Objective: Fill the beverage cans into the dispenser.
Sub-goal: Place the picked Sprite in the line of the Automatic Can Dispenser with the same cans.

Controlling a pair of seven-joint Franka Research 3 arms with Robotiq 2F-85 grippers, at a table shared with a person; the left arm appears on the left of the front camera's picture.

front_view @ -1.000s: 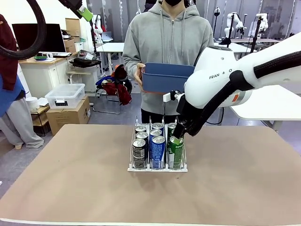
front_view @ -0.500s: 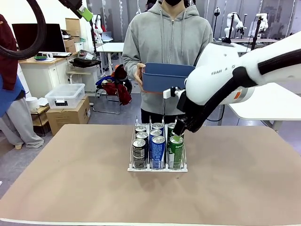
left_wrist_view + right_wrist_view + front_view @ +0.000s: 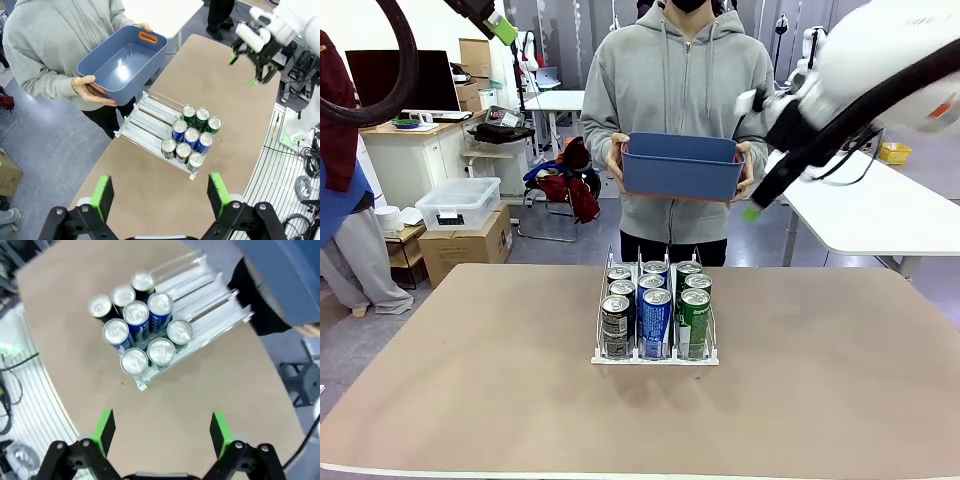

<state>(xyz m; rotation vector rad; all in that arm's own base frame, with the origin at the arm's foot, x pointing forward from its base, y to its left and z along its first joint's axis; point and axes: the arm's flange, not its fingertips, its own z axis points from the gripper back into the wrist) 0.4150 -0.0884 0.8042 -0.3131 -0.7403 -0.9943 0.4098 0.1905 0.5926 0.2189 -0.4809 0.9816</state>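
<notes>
So the dispenser (image 3: 655, 320) now holds nine beverage cans (image 3: 654, 303), three per lane, on our table (image 3: 820, 400). Our right gripper (image 3: 757, 205) has lifted clear of the front green can (image 3: 694, 322) it hung over a second ago; jaws spread, empty, rack well below them. Left gripper (image 3: 160, 192) is spread too, high above. Person's blue bin (image 3: 680, 167) looks empty, though its floor is partly hidden. Fill likely done.

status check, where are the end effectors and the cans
Both end effectors open, empty: right raised clear of the dispenser, left high above. Nine cans racked, three per lane. Person holds empty blue bin behind. Nothing in the way.
</notes>
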